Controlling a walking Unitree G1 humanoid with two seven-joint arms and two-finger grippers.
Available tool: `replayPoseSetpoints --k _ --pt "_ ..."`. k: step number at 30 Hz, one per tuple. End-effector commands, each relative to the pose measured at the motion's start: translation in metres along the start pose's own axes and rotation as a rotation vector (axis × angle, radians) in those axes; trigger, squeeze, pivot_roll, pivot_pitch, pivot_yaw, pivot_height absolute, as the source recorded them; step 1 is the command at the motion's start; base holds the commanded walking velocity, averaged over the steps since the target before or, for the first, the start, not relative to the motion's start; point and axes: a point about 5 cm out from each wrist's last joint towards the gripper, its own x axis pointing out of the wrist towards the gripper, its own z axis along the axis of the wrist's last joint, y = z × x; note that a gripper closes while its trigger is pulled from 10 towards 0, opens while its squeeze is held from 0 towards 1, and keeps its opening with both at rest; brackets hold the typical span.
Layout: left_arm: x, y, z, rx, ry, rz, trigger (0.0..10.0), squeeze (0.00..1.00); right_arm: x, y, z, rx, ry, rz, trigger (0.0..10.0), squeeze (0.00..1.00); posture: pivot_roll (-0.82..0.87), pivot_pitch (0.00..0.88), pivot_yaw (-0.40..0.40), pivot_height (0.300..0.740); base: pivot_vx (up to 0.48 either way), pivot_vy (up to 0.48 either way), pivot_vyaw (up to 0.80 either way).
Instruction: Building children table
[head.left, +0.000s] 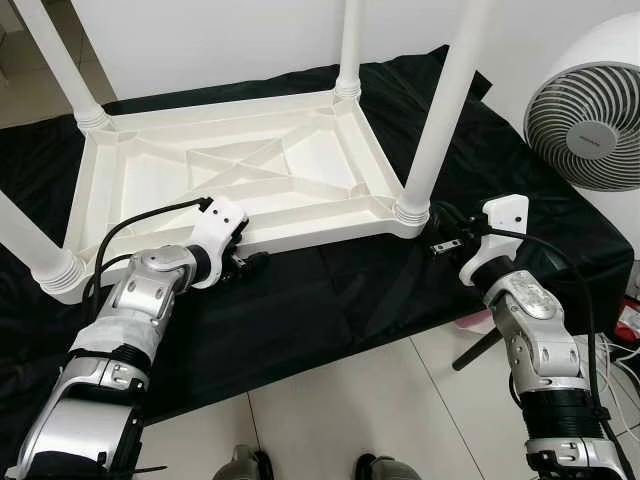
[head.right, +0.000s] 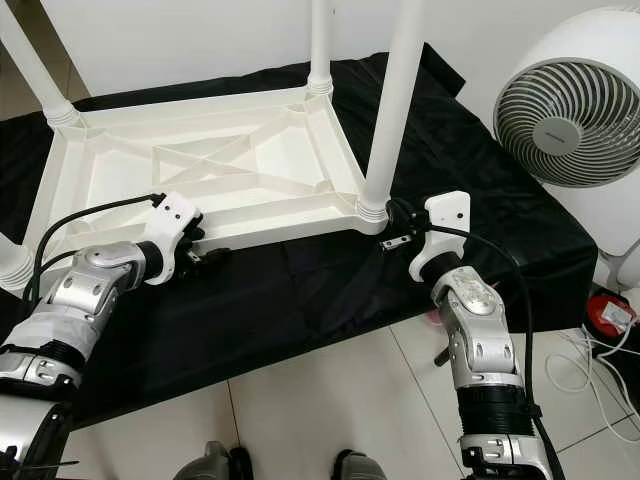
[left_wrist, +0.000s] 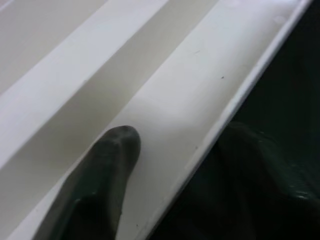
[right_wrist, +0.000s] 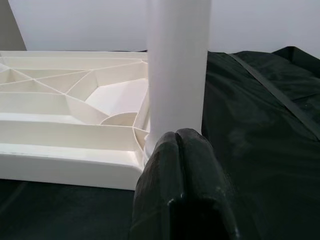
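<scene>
We've got the white plastic table (head.left: 230, 170) lying upside down on the black cloth (head.left: 330, 290), all four legs in their corner sockets and pointing up. Our left gripper (head.left: 250, 262) sits on the near rim, one finger (left_wrist: 107, 165) resting on the inner face of that rim and the cloth showing beyond the edge; we judge it spread over the rim, not clamped. Our right gripper (head.left: 445, 240) is pressed together, fingertips (right_wrist: 182, 150) nearly touching the foot of the near right leg (head.left: 445, 110).

The risk from here: a sideways shove at that leg could tip it out of the socket if it isn't fully seated, or slide the whole table on the slick cloth toward the fan (head.left: 590, 110). We can't tell how deep any leg sits, and the leg tops are cut off above.
</scene>
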Motion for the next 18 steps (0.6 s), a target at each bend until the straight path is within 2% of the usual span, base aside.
replayPoseSetpoints --k 1,3,8,12,14,18 --pt "-0.002 0.009 -0.013 -0.056 0.043 0.187 0.0 0.00 0.000 0.002 0.000 0.008 0.000 0.004 10.0 0.00 -0.10 0.113 0.058 0.740 0.000 0.000 0.00" --pt "-0.002 0.009 -0.012 -0.059 0.040 0.192 0.0 0.00 0.000 0.002 0.000 0.008 0.001 0.004 10.0 0.00 -0.10 0.113 0.058 0.740 0.000 0.000 0.00" --pt "-0.002 -0.003 -0.005 -0.055 0.006 0.226 0.0 0.00 0.001 0.002 -0.001 0.010 0.004 0.004 10.0 0.00 -0.10 0.113 0.056 0.740 0.000 0.000 0.00" --pt "0.000 -0.029 0.010 -0.028 -0.041 0.218 0.0 0.00 0.002 0.003 -0.001 0.010 0.005 0.007 10.0 0.00 -0.09 0.118 0.046 0.740 0.000 0.000 0.00" --pt "0.000 -0.034 0.013 -0.029 -0.050 0.208 0.0 0.00 0.002 0.003 0.000 0.011 0.005 0.007 10.0 0.00 -0.09 0.118 0.046 0.740 0.000 0.000 0.00" --pt "0.012 -0.066 0.038 0.017 -0.112 0.133 0.0 0.00 0.005 0.005 0.000 0.010 0.004 0.018 10.0 0.00 -0.08 0.121 0.038 0.740 0.000 0.000 0.00"
